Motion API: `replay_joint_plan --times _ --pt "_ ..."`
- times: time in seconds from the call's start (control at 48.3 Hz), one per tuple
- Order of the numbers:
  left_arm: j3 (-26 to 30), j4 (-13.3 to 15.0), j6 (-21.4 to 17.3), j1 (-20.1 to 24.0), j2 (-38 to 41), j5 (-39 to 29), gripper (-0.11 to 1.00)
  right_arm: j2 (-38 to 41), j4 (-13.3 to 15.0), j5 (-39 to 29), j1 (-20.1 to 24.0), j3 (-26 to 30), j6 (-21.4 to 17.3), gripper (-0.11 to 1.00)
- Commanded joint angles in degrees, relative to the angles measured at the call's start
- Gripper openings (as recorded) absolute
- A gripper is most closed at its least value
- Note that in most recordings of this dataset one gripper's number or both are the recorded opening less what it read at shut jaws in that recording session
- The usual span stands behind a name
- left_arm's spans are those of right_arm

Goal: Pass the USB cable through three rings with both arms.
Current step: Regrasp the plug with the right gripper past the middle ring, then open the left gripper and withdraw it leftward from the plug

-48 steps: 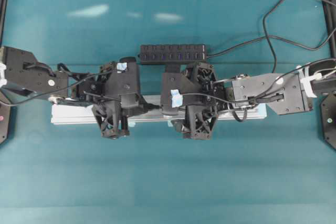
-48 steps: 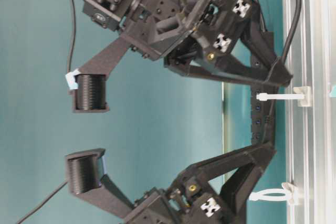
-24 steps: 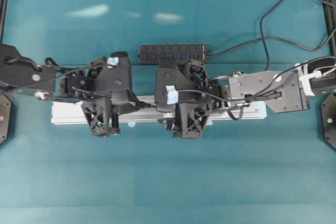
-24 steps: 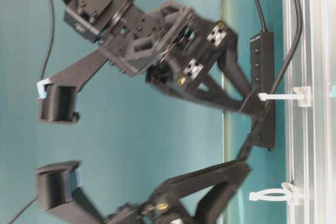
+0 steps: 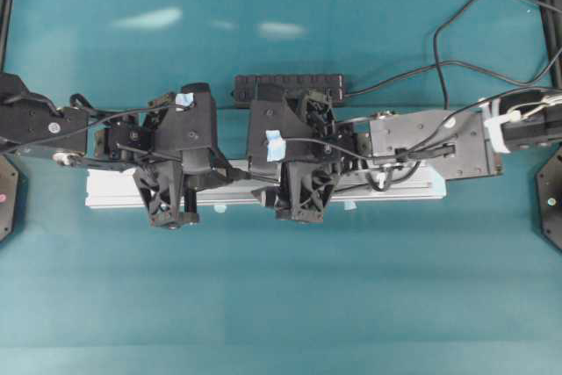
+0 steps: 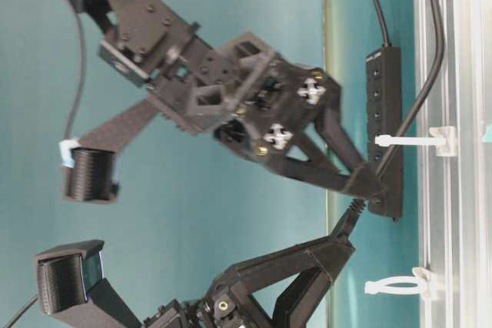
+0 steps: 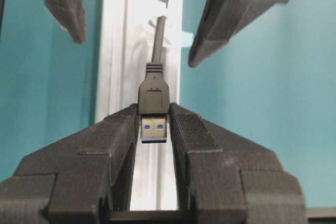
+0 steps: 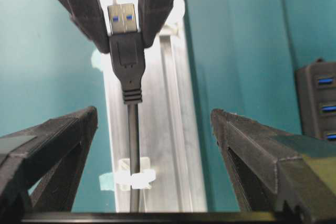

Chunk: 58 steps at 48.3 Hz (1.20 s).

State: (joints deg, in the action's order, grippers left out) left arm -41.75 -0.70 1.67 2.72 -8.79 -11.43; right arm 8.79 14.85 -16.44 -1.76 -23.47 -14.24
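Observation:
The USB cable's black plug [image 7: 154, 95] is clamped between the tips of my left gripper [image 7: 154, 124], its metal end facing the left wrist camera above the silver rail [image 7: 118, 51]. From the plug the cord [image 8: 134, 140] runs back through a whitish ring [image 8: 135, 179] on the rail. My right gripper [image 8: 153, 113] is open, its fingers [image 8: 63, 140] standing wide on both sides of the cord without touching it. The table-level view shows that threaded ring [image 6: 411, 141] and a second ring [image 6: 396, 286] with nothing in it.
A black multi-port hub [image 5: 290, 87] lies on the teal table just behind the rail [image 5: 110, 192]. Loose black cords [image 5: 457, 63] loop at the back right. Pale blue tape tabs [image 8: 105, 182] stick out along the rail's edge.
In the overhead view both arms have shifted left along the rail. The left gripper has carried the plug with it, drawing more cord through the ring. The right gripper stayed open.

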Motion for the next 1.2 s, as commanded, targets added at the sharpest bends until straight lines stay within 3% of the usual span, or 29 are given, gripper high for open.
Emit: replay_joint_plan --times 0.0,0.331,0.435,0.518,0.725,0.828,1.18 --pt "0.8 -0.1 0.0 0.0 -1.1 0.3 0.22 -0.3 0.1 0.9 0.1 1.0 -0.5 0.69" --pt "0.7 -0.1 0.0 -0.1 -1.1 0.3 0.22 0.7 0.1 1.8 0.2 1.1 -0.5 0.65" --pt "0.7 -0.1 0.0 -0.1 -1.1 0.4 0.22 0.8 0.1 2.2 0.1 1.1 -0.4 0.59" --pt "0.7 -0.1 0.0 -0.1 -1.1 0.4 0.22 0.9 0.1 2.7 0.2 1.1 -0.3 0.48" --pt "0.6 -0.1 0.0 0.0 -1.1 0.4 0.22 1.0 0.2 4.6 0.2 1.1 0.0 0.06" --pt "0.5 -0.1 0.1 0.2 -1.1 0.4 0.22 1.0 0.1 4.6 0.4 1.1 0.0 -0.05" --pt "0.4 -0.1 0.3 1.1 -1.2 0.5 0.22 1.1 0.1 4.3 0.7 1.4 0.0 -0.07"
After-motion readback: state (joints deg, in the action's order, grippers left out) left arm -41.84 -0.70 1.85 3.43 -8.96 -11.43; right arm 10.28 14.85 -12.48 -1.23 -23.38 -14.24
